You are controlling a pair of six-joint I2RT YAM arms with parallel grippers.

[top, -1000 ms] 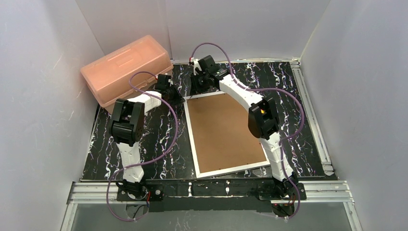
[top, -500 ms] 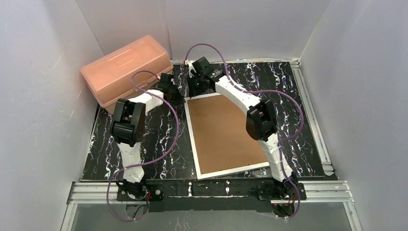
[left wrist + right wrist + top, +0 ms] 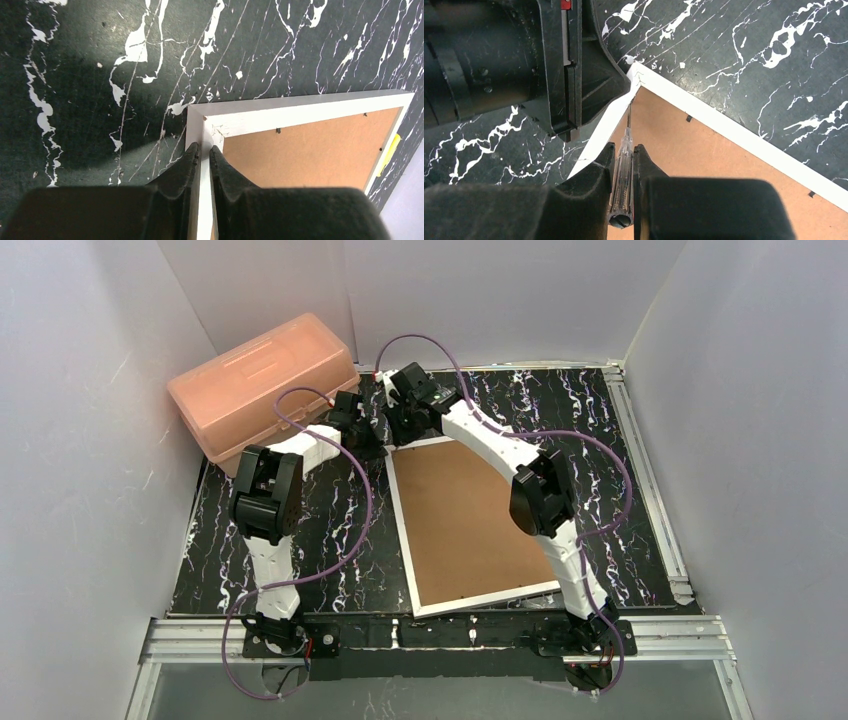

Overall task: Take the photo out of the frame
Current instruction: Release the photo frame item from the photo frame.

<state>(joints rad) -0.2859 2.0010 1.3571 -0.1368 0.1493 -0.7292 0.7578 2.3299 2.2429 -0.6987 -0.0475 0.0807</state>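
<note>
The frame (image 3: 465,525) lies face down on the black marbled table, its brown back up and thin white border around it. The photo is hidden under that back. My left gripper (image 3: 373,445) (image 3: 204,148) is shut on the white border (image 3: 215,122) at the far left corner. My right gripper (image 3: 397,428) (image 3: 624,146) is shut on a clear-handled screwdriver (image 3: 622,170). Its thin blade points at the inner corner where the brown back (image 3: 704,160) meets the border, right beside the left gripper's fingers (image 3: 599,75).
A pink plastic box (image 3: 262,380) stands at the back left, close behind the left arm. Small black tabs (image 3: 278,131) sit along the edge of the back board. A yellow thing lies beside the frame's right side. White walls enclose the table.
My right gripper has turned a little with the screwdriver, still at the frame's far left corner beside the left gripper. The left gripper has held its grip in place.
</note>
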